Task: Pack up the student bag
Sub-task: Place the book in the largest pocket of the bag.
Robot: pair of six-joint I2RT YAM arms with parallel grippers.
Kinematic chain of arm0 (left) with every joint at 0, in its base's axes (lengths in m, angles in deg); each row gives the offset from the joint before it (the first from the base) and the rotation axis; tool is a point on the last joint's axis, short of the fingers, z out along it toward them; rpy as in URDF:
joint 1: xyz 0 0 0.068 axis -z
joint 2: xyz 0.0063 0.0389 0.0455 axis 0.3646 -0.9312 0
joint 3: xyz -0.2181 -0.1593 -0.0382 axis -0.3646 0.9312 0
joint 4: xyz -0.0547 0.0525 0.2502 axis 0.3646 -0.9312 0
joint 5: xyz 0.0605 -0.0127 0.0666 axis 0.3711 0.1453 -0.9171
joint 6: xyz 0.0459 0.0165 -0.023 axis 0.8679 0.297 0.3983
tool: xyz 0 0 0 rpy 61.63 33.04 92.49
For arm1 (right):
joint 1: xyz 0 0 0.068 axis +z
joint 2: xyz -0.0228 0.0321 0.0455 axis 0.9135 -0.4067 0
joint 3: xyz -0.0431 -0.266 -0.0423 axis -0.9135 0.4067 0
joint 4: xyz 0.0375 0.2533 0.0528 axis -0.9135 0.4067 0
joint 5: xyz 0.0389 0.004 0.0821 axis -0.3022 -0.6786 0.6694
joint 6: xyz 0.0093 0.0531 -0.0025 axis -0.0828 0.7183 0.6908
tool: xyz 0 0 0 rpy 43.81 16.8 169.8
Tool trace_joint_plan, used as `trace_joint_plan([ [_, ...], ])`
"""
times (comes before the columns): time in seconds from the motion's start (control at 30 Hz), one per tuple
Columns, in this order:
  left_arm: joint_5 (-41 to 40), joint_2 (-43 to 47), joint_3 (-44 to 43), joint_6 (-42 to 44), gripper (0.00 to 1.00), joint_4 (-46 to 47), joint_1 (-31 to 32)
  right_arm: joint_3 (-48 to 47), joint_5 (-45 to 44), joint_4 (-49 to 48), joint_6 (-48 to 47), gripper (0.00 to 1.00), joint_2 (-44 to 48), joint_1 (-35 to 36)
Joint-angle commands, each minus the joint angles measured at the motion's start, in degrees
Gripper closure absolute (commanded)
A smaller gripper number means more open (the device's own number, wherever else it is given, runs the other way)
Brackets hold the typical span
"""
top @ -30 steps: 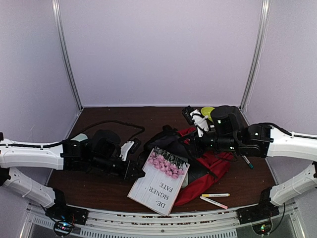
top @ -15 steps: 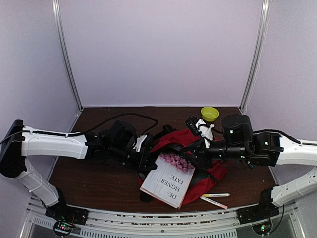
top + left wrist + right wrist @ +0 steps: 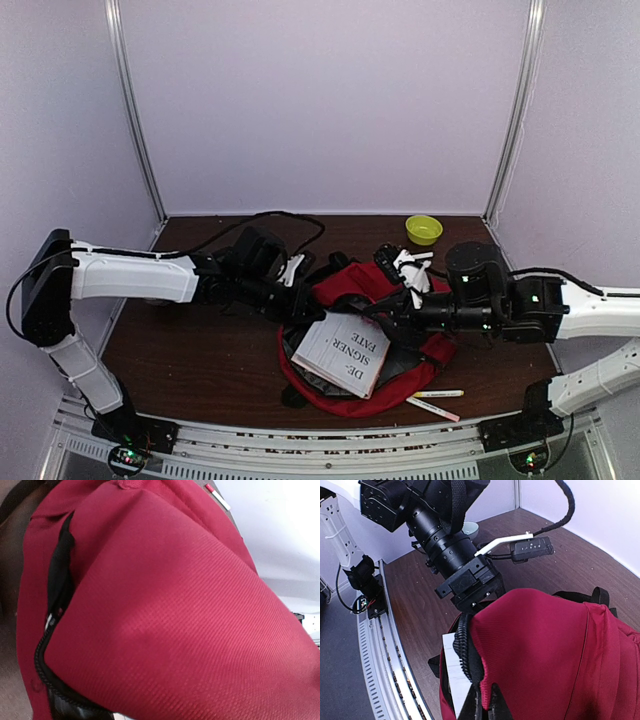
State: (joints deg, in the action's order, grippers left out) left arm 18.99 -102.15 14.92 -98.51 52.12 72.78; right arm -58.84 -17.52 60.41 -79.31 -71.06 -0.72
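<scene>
The red student bag [image 3: 400,290] lies mid-table with its mouth facing the near edge. A white book [image 3: 345,352] printed "DE-SIGNER FATE" lies in the mouth, its far end under the red flap. My left gripper [image 3: 292,303] is at the bag's left rim and looks shut on the zipper edge [image 3: 465,630]. Its own view is filled by red fabric [image 3: 165,615], which hides the fingers. My right gripper [image 3: 490,707] is shut on the flap's red edge beside the black zipper and holds it up above the book [image 3: 454,667].
A yellow-green bowl [image 3: 424,229] stands at the back right. Two markers [image 3: 435,394] lie near the front edge, right of the bag. The left arm's black cable [image 3: 270,216] loops across the back.
My left gripper has swung right onto the bag's left rim. The bag's mouth has come forward round the book, and the flap now covers the book's pink flower end.
</scene>
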Motion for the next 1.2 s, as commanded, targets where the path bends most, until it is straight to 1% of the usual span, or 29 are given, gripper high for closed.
trace_joint_plan([
  [0.0, -1.41, -2.00, -3.56, 5.31, 1.00, 2.66, -0.95, -0.96, -4.61, -0.67, 3.77, 1.00, -2.12, 0.41],
  [0.03, -1.54, -1.83, -3.38, 5.78, 1.00, 2.64, -0.95, -0.73, -4.94, -0.89, 4.36, 1.00, -2.36, 0.44],
  [0.07, -1.81, -1.46, -3.20, 6.45, 0.96, 2.36, -0.95, -0.19, -5.44, -1.18, 4.91, 1.00, -2.53, 0.43],
  [0.17, -3.92, 0.29, -2.44, 8.46, 0.80, 1.08, -0.95, 0.43, -7.26, -2.42, 5.95, 1.00, -3.01, 0.40],
  [0.27, -5.98, 2.20, -1.86, 10.44, 0.56, 0.33, -0.95, 0.14, -6.11, -2.73, 5.45, 1.00, -3.41, 0.39],
  [0.3, -6.47, 2.78, -1.71, 11.19, 0.51, 0.09, -0.95, 0.07, -5.49, -2.86, 5.37, 1.00, -3.58, 0.45],
  [0.37, -7.04, 3.94, -1.88, 12.76, 0.47, -0.73, -0.95, 0.08, -4.67, -3.10, 5.50, 0.93, -4.00, 0.41],
  [0.43, -8.03, 5.33, -1.98, 14.27, 0.45, -2.51, -0.95, 0.05, -3.72, -3.33, 5.62, 0.93, -4.64, 0.40],
  [0.5, -9.04, 7.25, -1.60, 16.20, 0.44, -3.87, -0.59, 0.04, -3.28, -3.63, 5.97, 1.00, -5.06, 0.41],
  [0.6, -12.78, 11.81, -0.39, 20.56, 0.44, -7.34, 1.11, 0.61, -3.39, -4.92, 7.21, 1.00, -5.01, 0.42],
  [0.73, -18.94, 17.16, 1.41, 26.05, 0.45, -12.79, 5.08, 0.73, -8.10, -4.93, 7.83, 1.00, -4.91, 0.40],
  [0.83, -20.92, 20.60, 4.11, 28.99, 0.48, -14.45, 8.13, 0.82, -11.12, -4.50, 7.61, 1.00, -4.46, 0.38],
  [1.0, -22.17, 25.18, 10.05, 31.79, 0.52, -13.30, 13.42, 0.90, -12.95, -4.72, 7.10, 1.00, -3.77, 0.33],
  [1.17, -18.71, 27.33, 15.35, 33.34, 0.52, -6.73, 18.48, -0.77, -13.17, -4.02, 6.55, 1.00, -4.56, 0.32],
])
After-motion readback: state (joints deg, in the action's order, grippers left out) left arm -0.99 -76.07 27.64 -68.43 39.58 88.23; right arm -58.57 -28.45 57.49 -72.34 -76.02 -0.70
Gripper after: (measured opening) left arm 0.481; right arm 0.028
